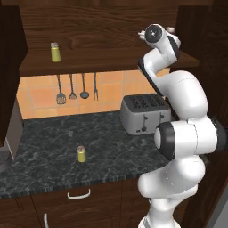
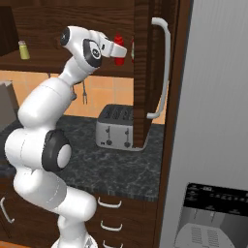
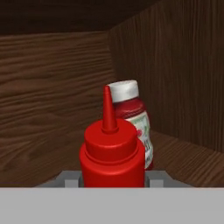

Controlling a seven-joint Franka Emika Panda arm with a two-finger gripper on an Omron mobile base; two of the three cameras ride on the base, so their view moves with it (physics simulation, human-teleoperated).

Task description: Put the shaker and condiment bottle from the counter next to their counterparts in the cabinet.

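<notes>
My gripper (image 3: 113,177) is shut on the all-red condiment bottle (image 3: 111,151), its grey fingers (image 3: 70,177) pressed against both sides of the bottle's body. The bottle (image 2: 118,44) is held upright inside the cabinet (image 2: 58,29) at the right end of the shelf. Just behind it stands its counterpart (image 3: 133,116), a red-filled bottle with a white label and a pale cap. One yellow-green shaker (image 1: 81,154) stands on the dark counter (image 1: 53,138) near the front edge. The other shaker (image 1: 55,52) stands on the left part of the shelf (image 1: 89,62).
A silver toaster (image 1: 144,113) sits on the counter under the shelf's right end. Kitchen utensils (image 1: 75,89) hang on the tiled wall. The open cabinet door (image 2: 147,72) is right of the gripper, and a grey fridge (image 2: 213,121) lies beyond it.
</notes>
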